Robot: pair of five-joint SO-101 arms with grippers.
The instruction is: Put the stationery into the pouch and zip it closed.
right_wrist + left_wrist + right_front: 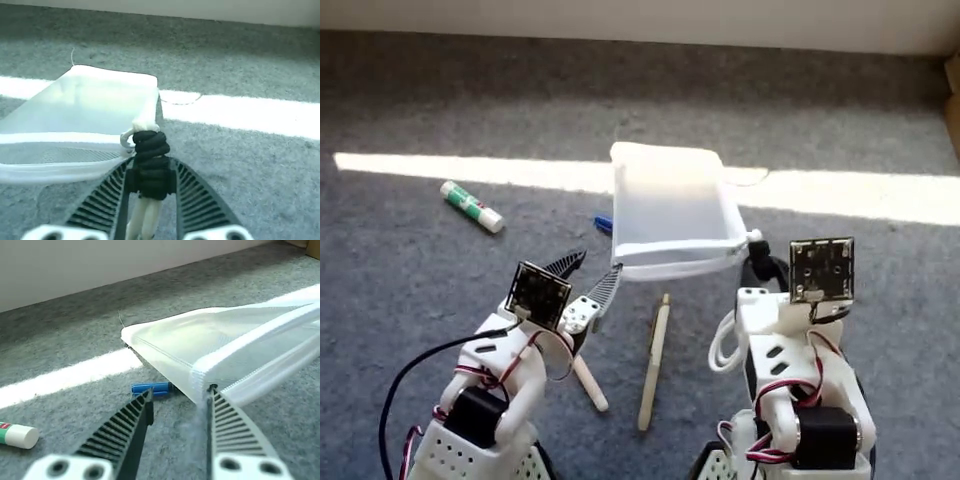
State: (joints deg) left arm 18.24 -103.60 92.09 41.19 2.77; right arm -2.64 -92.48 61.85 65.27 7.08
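A white translucent pouch is held by my right gripper with its near edge up off the grey carpet, its open mouth toward the arms. My right gripper is at the pouch's near right corner, shut on the black corded zipper pull. My left gripper stands open just short of the pouch's near left corner, with nothing between its fingers. A blue pen pokes out from under the pouch's left side. A glue stick lies farther left. A beige pen lies between the arms, and a cream stick sits beside the left arm.
A bright strip of sunlight crosses the carpet behind the pouch. A pale wall base runs along the far edge. A white cable loop hangs by the right arm.
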